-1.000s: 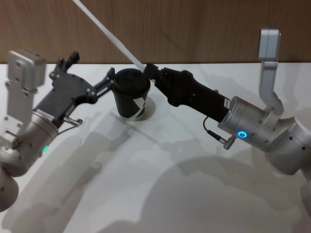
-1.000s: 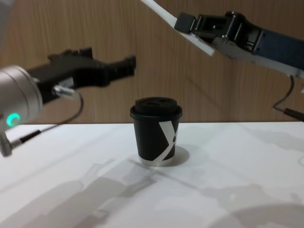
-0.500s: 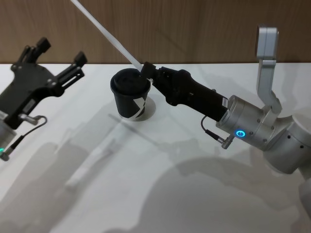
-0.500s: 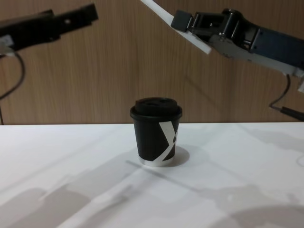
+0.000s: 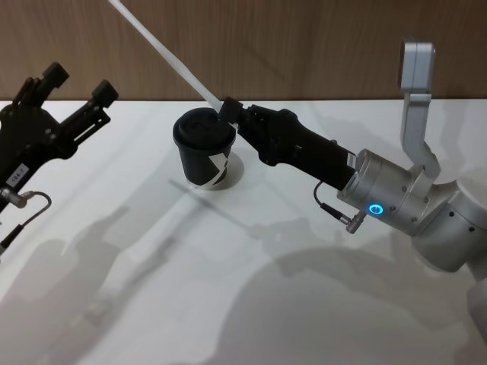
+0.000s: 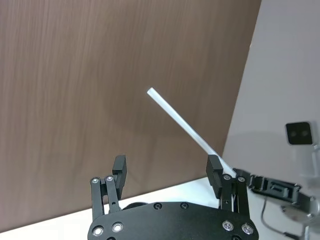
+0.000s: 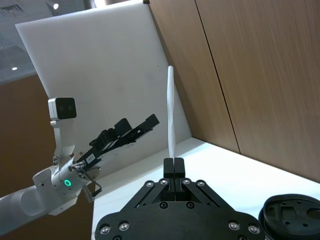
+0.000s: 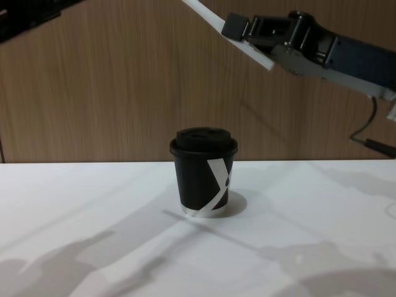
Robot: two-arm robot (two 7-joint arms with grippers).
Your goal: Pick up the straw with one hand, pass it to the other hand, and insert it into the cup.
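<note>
The white straw (image 5: 166, 53) slants up and to the left, held near its lower end by my right gripper (image 5: 228, 111), which is shut on it. That lower end hangs well above and to the right of the lid of the black cup (image 5: 203, 149); from the chest, straw (image 8: 199, 8) and right gripper (image 8: 238, 28) sit well above the cup (image 8: 204, 174). The right wrist view shows the straw (image 7: 171, 115) rising from the shut right gripper (image 7: 173, 164). My left gripper (image 5: 80, 83) stands open at the far left, apart from the cup; in its own view the left gripper (image 6: 166, 167) is empty, the straw (image 6: 185, 127) beyond it.
The cup stands upright on a white table (image 5: 228, 289) with open surface around it. A wood-panelled wall (image 8: 124, 80) runs along the table's far edge. The cup's lid (image 7: 292, 211) shows low in the right wrist view.
My left gripper has drawn back from beside the cup, out to the left and upward. The right gripper still holds the straw above the cup, barely shifted.
</note>
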